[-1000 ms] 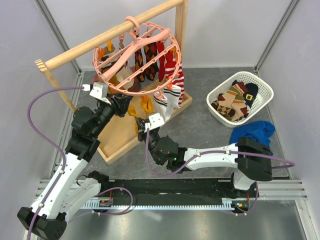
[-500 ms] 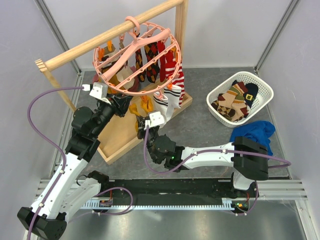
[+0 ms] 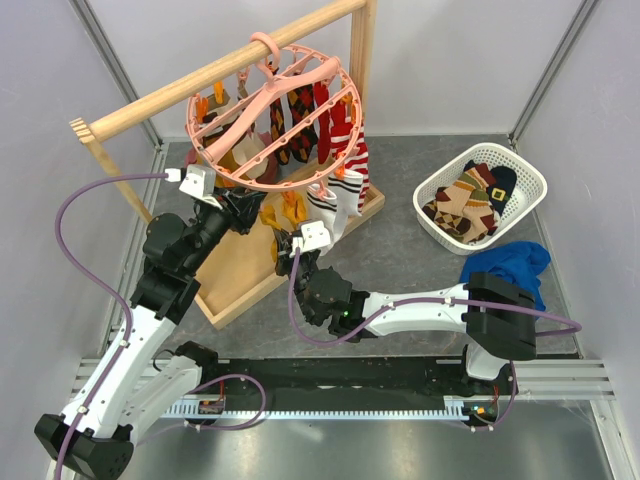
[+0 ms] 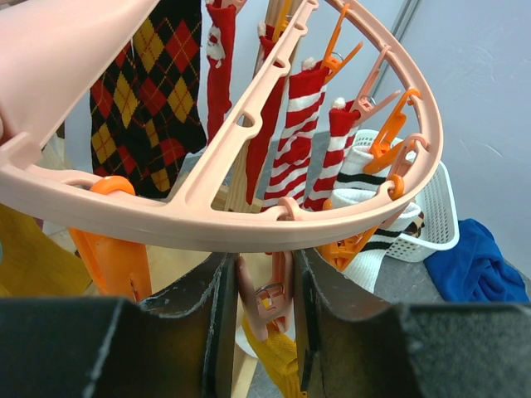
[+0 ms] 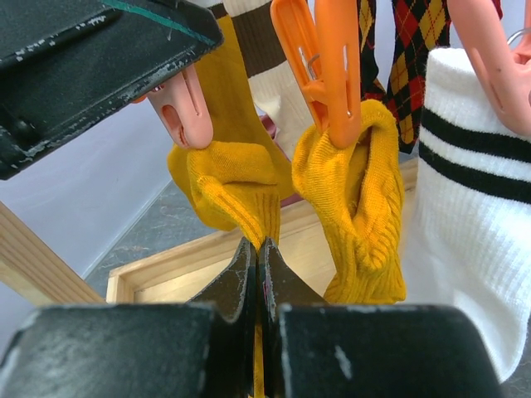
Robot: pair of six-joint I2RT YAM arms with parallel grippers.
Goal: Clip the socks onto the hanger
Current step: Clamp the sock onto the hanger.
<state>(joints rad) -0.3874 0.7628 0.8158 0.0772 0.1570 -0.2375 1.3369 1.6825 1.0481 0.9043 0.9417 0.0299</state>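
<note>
Pinches a pink clip (image 4: 265,303) between the fingers of the left end effector (image 4: 261,264), just below the rim of the hanger (image 4: 207,224). Clamps the right end effector (image 5: 257,253) tight near the top of a mustard sock (image 5: 228,178), with the sock's upper part bunched against that clip's mouth; impossible to tell any bite there. Shows a second mustard sock (image 5: 357,182) gripped by an orange clip (image 5: 328,66), just beside a white sock (image 5: 473,207) with black stripes. Places the hanger on a wooden rail (image 3: 200,85), hooked at the top, argyle and red-striped socks dangling under the ring. Leaves more socks (image 3: 465,205) in a white basket (image 3: 530,165) on the worktop (image 3: 400,250), well apart to the right, a blue cloth (image 3: 505,262) just beside it.
</note>
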